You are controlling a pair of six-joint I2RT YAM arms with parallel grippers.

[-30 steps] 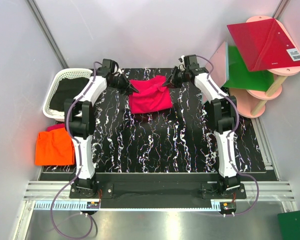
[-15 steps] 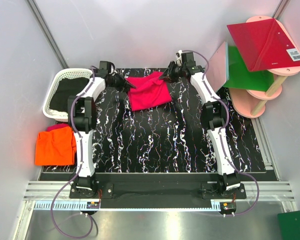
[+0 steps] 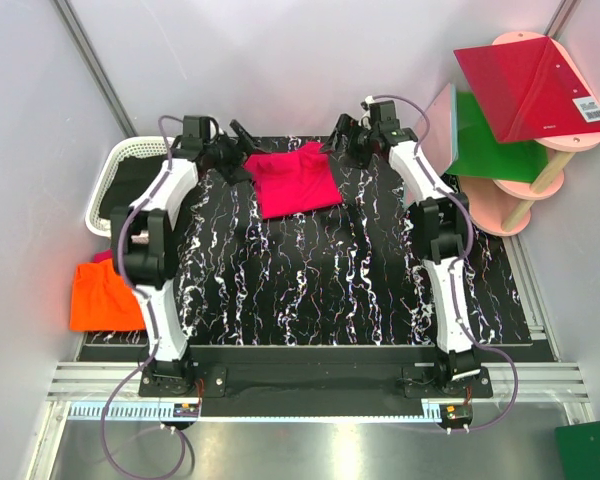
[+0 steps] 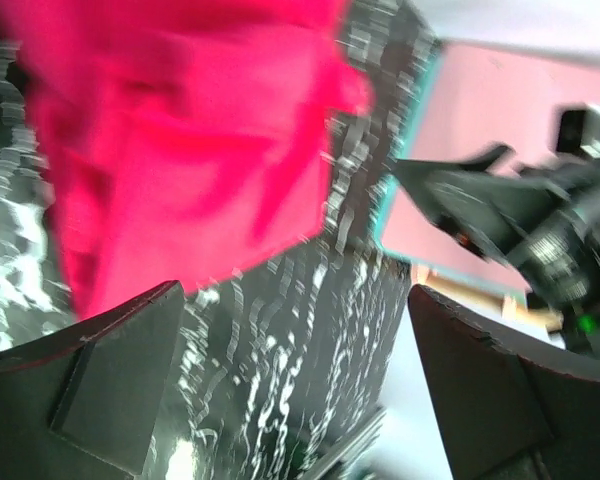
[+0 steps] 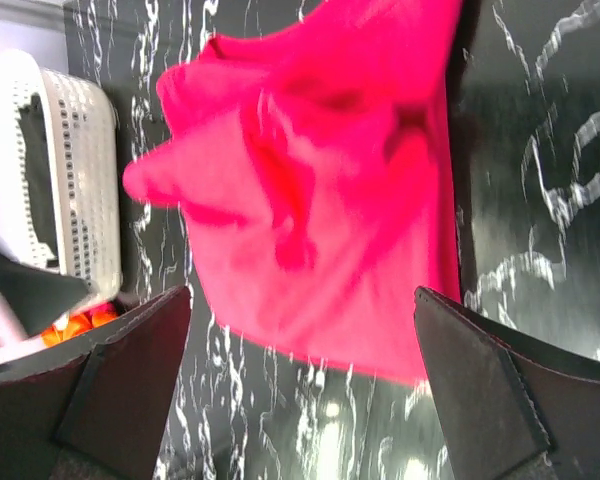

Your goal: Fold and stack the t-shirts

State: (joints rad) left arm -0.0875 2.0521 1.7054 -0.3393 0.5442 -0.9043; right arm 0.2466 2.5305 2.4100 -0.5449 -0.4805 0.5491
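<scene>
The hot pink t-shirt point(image 3: 293, 178) lies folded on the black marbled mat point(image 3: 330, 280), near its far edge. It fills the upper part of the left wrist view point(image 4: 180, 150) and of the right wrist view point(image 5: 320, 200). My left gripper point(image 3: 240, 145) hovers just off its left side, open point(image 4: 292, 300), with nothing between the fingers. On the shirt's right side my right gripper point(image 3: 338, 140) is also open and empty point(image 5: 300, 295). The orange t-shirt point(image 3: 108, 295) lies folded beside the mat's left edge, with a strip of pink cloth showing under it.
A white basket point(image 3: 120, 175) with dark contents stands at the far left. At the far right a pink shelf stand point(image 3: 500, 205) carries a red panel point(image 3: 525, 85) and a green panel point(image 3: 485, 140). Another green sheet point(image 3: 590, 450) lies at the near right corner.
Both grippers have opened and let go of the pink t-shirt, then drawn back outward toward the far edge. The shirt has settled flatter on the mat.
</scene>
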